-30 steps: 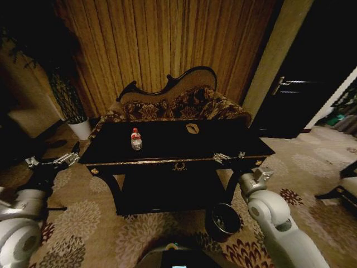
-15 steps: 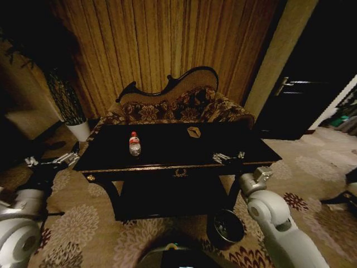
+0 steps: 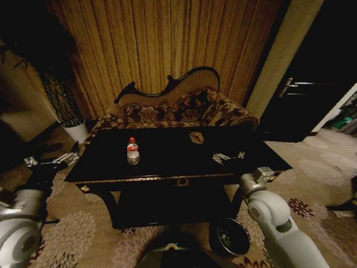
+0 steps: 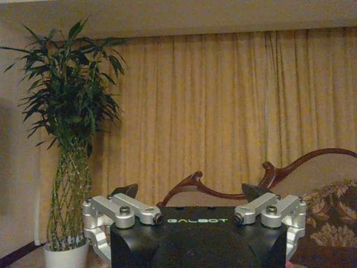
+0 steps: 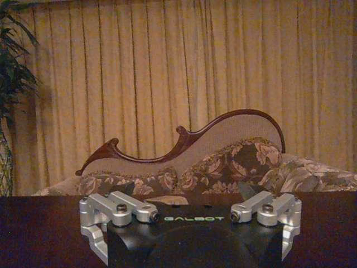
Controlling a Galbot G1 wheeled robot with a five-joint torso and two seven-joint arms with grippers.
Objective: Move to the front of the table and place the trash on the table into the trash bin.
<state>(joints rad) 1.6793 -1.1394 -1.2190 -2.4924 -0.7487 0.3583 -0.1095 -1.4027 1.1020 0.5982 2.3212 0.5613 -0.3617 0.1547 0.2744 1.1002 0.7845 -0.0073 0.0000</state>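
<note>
- Head view: the clear plastic bottle (image 3: 133, 152) stands upright left of centre on the black table (image 3: 167, 167), a small tan piece (image 3: 196, 137) farther back, and the trash bin (image 3: 229, 237) on the floor by the table's right front leg. The bottle looks light, smooth and slippery; take it mid-body.
- Left wrist view: the left gripper (image 4: 191, 196) is held wide open and empty, facing curtain and plant.
- Right wrist view: the right gripper (image 5: 189, 195) is likewise spread and empty, over the tabletop.

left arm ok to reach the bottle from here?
Probably yes. The bottle stands upright on the table's left half with nothing around it. The left gripper is off the table's left end, fingers open, so it must come in over the edge.
</note>
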